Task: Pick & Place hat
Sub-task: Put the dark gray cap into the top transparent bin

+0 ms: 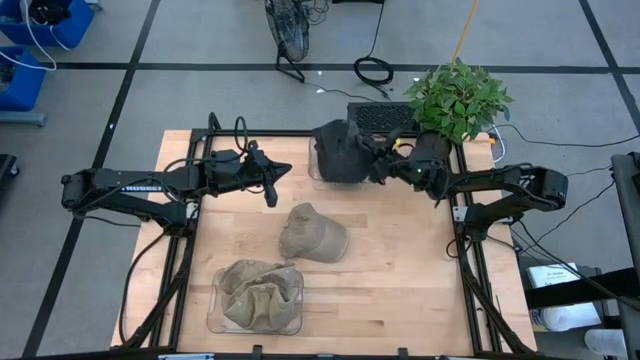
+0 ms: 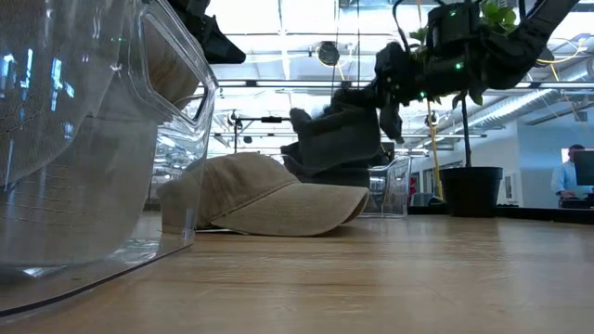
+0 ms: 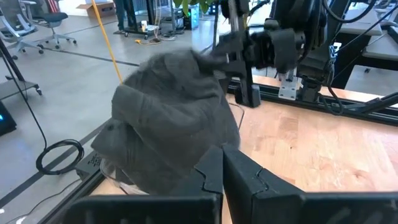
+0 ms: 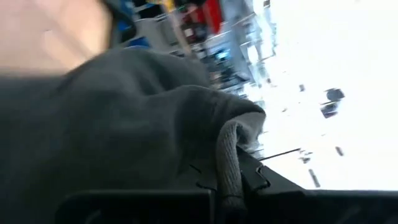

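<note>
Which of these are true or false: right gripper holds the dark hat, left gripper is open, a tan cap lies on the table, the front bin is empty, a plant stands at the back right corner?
1. The right gripper is shut on the dark hat. True.
2. The left gripper is open. False: it is shut and holds nothing.
3. A tan cap lies on the table. True.
4. The front clear bin is empty. False: it holds crumpled tan hats.
5. A potted plant stands at the back right corner. True.
</note>
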Robot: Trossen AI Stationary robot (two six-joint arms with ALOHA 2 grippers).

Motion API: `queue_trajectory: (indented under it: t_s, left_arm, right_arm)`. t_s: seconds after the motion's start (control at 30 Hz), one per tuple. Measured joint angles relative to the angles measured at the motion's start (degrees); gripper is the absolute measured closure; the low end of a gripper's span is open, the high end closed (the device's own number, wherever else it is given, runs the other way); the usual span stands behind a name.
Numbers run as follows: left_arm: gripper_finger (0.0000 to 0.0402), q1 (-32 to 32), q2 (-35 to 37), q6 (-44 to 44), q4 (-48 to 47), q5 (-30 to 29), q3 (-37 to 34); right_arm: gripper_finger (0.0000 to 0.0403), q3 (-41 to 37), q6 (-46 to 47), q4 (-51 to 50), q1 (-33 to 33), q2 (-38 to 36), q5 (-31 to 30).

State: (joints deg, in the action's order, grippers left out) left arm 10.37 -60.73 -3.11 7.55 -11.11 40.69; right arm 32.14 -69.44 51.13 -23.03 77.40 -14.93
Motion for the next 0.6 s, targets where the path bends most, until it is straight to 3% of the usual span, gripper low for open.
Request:
queue_trajectory:
  t_s: [0.4,0.6]
  left_arm:
    - [0.0398,0.0,-0.02,-3.8,0.04,0.1,0.0]
    - [0.039,0.0,-0.02,-4.96,0.04,0.13,0.0]
  right_arm:
    - [0.0397,0.48,-11.42,-1.64,1.55,-0.01,0.19]
    - [0.04,0.5,-5.02,-6.78,3.64,-0.03,-0.06]
